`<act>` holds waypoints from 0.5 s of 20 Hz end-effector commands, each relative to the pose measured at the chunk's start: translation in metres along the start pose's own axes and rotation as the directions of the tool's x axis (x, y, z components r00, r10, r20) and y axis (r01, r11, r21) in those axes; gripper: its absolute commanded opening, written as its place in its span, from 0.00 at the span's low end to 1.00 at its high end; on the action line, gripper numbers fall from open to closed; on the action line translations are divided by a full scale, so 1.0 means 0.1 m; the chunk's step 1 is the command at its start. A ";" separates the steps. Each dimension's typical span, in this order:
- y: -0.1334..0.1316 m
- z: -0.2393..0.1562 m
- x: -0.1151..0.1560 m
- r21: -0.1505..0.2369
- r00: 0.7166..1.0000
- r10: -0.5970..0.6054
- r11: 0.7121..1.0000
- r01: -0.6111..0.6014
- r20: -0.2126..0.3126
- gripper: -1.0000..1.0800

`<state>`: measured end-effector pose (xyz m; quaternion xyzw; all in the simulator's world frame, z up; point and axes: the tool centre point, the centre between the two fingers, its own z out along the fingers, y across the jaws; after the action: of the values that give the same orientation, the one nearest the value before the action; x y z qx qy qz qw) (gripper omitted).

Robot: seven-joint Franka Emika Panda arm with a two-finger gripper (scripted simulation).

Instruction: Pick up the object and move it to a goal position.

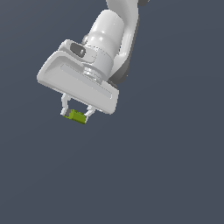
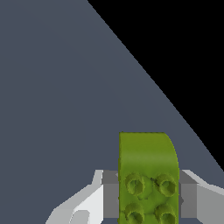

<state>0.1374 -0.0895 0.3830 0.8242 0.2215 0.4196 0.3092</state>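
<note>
The object [image 1: 77, 116] is a tiny lime-green blocky piece with darker green markings. It sits between the two fingers of my white gripper [image 1: 76, 115], which is shut on it. In the wrist view the object [image 2: 148, 170] fills the space between the grey finger pads [image 2: 110, 194], its studded face toward the camera. In the exterior view the gripper hangs tilted from the white arm over the plain grey-blue surface. I cannot tell how high the piece is above the surface. No goal marker shows in either view.
The grey-blue surface [image 1: 166, 175] spreads flat below the gripper. In the wrist view its edge runs diagonally, with black beyond it [image 2: 183, 39].
</note>
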 end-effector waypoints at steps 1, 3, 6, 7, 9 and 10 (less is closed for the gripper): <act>0.11 -0.08 0.07 -0.034 1.000 0.010 0.999 -0.010 -0.018 0.00; 0.20 -0.14 0.12 -0.059 0.999 0.017 0.998 -0.019 -0.031 0.00; 0.31 -0.23 0.19 -0.094 0.998 0.026 0.995 -0.030 -0.049 0.00; 0.34 -0.25 0.21 -0.104 0.998 0.028 0.994 -0.034 -0.054 0.00; 0.40 -0.30 0.24 -0.123 0.997 0.033 0.992 -0.041 -0.064 0.00; 0.42 -0.33 0.26 -0.132 0.997 0.035 0.990 -0.044 -0.068 0.00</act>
<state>0.1303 -0.0923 0.4349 0.7956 0.1909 0.4612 0.3432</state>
